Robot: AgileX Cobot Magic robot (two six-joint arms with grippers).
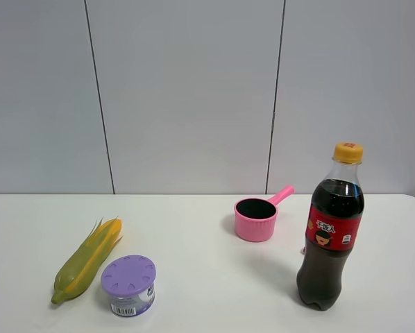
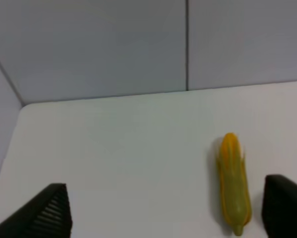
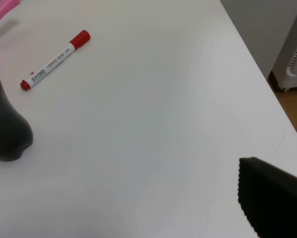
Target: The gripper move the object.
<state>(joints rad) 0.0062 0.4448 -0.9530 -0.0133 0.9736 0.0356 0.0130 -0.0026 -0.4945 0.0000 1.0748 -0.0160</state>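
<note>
The object, a small round tub [image 1: 128,284] with a lilac dimpled lid and a white-and-purple label, stands upright near the table's front left, right beside a corn cob [image 1: 88,261]. No gripper or arm shows in the exterior view. In the left wrist view my left gripper [image 2: 166,218] is open and empty, its black fingertips [image 2: 49,213] wide apart above the table, with the corn cob [image 2: 233,183] just inside the far finger. In the right wrist view my right gripper [image 3: 128,213] is open and empty, with one black finger [image 3: 272,198] in view.
A pink handled cup [image 1: 256,219] stands at mid-table. A cola bottle [image 1: 330,229] stands at the front right and also shows in the right wrist view [image 3: 4,134]. A red-capped marker [image 3: 55,60] lies beyond the bottle. The table's right edge [image 3: 267,94] is close.
</note>
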